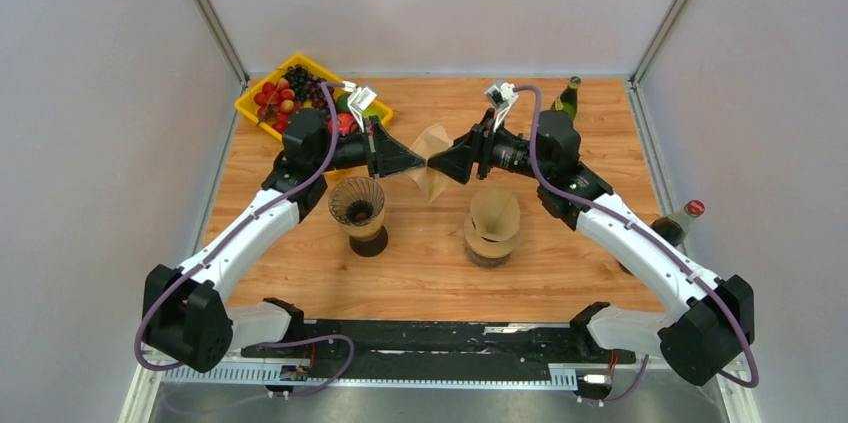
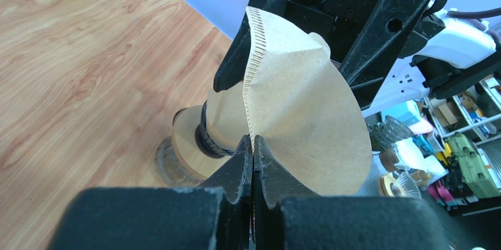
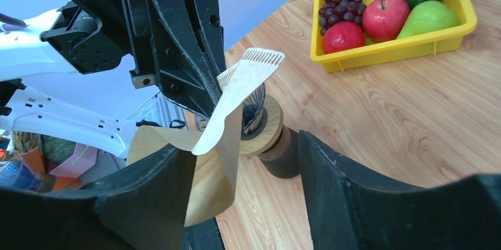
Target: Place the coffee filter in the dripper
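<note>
A wooden table (image 1: 430, 273) fills the scene, walled by pale panels. The left arm (image 1: 250, 223) and the right arm (image 1: 630, 233) reach in from the near corners and meet nose to nose over the middle of the table. At the far left a yellow tray (image 1: 248, 103) holds grapes, apples and other fruit. Right of centre, a stack of brown paper cones (image 1: 494, 221) sits on a round holder. The dripper (image 1: 357, 201), a ribbed glass cone on a dark base, stands left of centre, near the left arm's wrist. A green bottle (image 1: 568, 98) stands at the far right and a red-capped bottle (image 1: 686, 213) at the right edge.

The coffee filter (image 1: 436, 183), a folded brown paper cone, hangs in the air between the two arms, just right of and beyond the dripper and not in it. The left gripper (image 1: 418, 165) has its fingers pressed together on the filter's crimped seam. The right gripper (image 1: 442, 159) has its fingers apart on either side of the paper, which rests against one of them.
</note>
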